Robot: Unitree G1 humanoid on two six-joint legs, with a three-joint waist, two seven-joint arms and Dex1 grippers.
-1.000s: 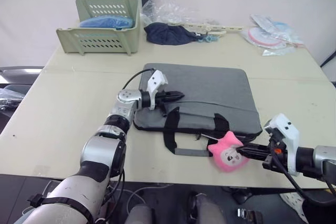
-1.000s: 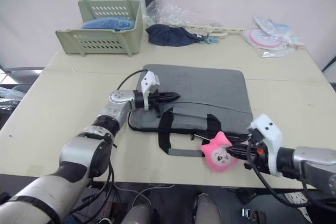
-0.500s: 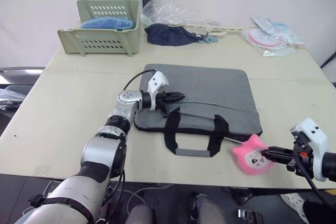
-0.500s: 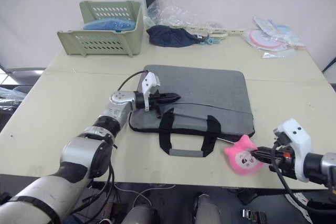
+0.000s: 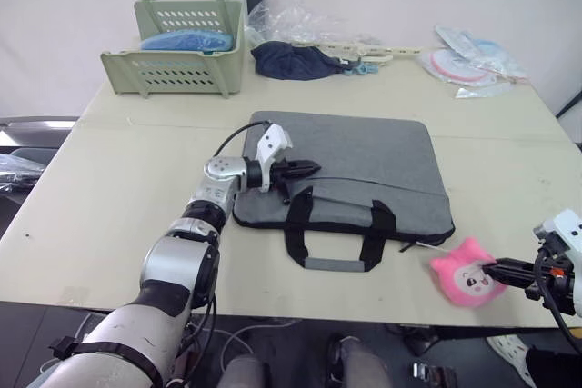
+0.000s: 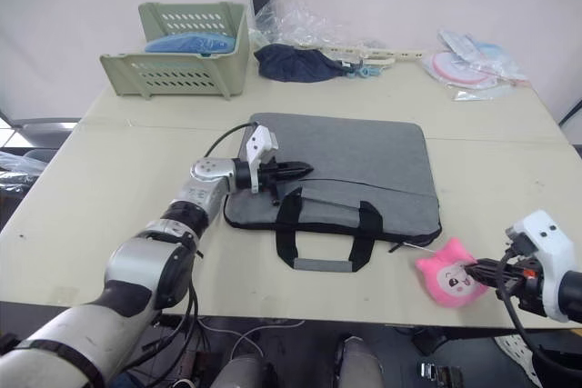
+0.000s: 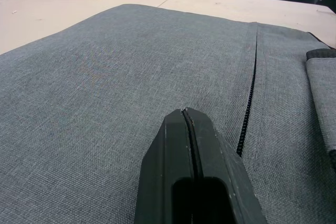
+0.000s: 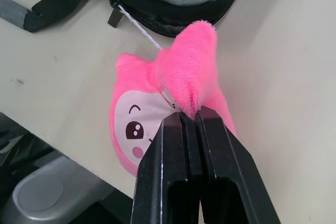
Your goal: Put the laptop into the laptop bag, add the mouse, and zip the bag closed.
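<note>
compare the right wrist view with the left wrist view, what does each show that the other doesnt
Right wrist view: the right tool shut on an ear of the pink plush, and a white string running from the plush to the bag's zipper pull. Left wrist view: the left tool shut and empty over the bag's flat top, a zipper line, and a person at a laptop beyond the table. Both: the grey laptop bag.

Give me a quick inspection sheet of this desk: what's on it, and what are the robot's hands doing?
Surface: beige table.
Job's things: grey bag lying flat; laptop and mouse: nothing seen.
Clutter: green basket, navy cloth, plastic packets along the far edge.
Grippers: left gripper shut, resting on the bag; right gripper shut on pink plush, which a white string ties to the bag's zipper.
Cables: black cable on the left wrist.
Surroundings: person at a laptop in the left wrist view.
</note>
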